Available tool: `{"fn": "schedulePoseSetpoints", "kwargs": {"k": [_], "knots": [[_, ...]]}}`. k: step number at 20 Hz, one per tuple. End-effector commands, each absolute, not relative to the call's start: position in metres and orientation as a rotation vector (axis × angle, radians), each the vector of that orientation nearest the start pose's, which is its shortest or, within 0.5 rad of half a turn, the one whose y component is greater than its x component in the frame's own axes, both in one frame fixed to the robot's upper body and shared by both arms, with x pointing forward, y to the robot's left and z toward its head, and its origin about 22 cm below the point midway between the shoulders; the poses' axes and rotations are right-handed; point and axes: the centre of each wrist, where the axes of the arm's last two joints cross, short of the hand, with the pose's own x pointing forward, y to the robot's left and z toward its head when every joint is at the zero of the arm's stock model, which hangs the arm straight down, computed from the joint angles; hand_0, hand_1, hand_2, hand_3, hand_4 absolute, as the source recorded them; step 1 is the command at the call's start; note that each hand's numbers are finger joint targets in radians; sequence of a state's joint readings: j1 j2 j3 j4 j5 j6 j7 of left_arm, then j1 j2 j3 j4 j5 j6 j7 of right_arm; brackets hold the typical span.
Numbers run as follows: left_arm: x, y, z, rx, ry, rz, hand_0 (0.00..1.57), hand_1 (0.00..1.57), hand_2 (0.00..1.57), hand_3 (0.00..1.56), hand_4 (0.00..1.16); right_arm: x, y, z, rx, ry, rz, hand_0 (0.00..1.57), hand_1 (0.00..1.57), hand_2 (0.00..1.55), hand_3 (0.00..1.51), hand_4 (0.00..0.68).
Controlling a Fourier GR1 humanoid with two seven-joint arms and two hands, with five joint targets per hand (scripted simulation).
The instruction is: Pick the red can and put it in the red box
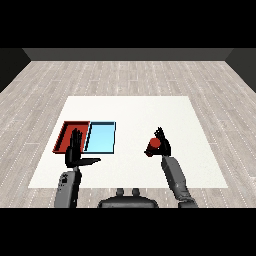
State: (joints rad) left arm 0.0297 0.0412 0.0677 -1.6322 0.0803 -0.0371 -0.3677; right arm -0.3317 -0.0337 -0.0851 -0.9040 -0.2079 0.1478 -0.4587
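The red can (154,145) is at my right hand (163,145), whose fingers are stretched out beside it, right of the table's middle. Whether the can touches the table I cannot tell. The red tray (66,132) lies at the left of the table, with the light blue tray (102,137) touching its right side. My left hand (75,151) is held up with straight fingers and the thumb out to the right, in front of the red tray's near edge, covering part of it.
The white table (135,112) spreads out behind and between the trays and the can. Its near edge runs just in front of both hands. A grey wooden floor surrounds it.
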Motion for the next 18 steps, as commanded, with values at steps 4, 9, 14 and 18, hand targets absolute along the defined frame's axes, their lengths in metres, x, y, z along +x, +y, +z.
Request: {"fn": "schedulePoseSetpoints", "kwargs": {"k": [4, 9, 14, 18], "knots": [[0.235, 0.279, 0.007, 0.031, -1.978, 0.069, 0.0, 0.0, 0.0, 0.0, 0.0, 0.313, -0.2, -0.082, 0.248, -1.62, -0.102, 0.0, 0.0, 0.0, 0.0, 0.0], [0.229, 0.266, 0.013, 0.018, -1.972, 0.065, 0.0, 0.0, 0.0, 0.0, 0.0, 0.32, -0.204, -0.066, 0.125, -1.656, -0.075, 1.48, 1.48, 1.46, 1.43, 0.655], [0.239, 0.253, 0.016, 0.049, -2.002, 0.057, 0.0, 0.0, 0.0, 0.0, 0.0, 0.332, -0.209, -0.048, 0.078, -1.672, -0.05, 1.49, 1.49, 1.46, 1.44, 0.667], [0.232, 0.244, 0.022, 0.025, -1.996, 0.041, 0.0, 0.0, 0.0, 0.0, 0.0, 0.311, -0.21, -0.051, 0.075, -1.704, 0.008, 1.47, 1.47, 1.45, 1.43, 0.646]]}}
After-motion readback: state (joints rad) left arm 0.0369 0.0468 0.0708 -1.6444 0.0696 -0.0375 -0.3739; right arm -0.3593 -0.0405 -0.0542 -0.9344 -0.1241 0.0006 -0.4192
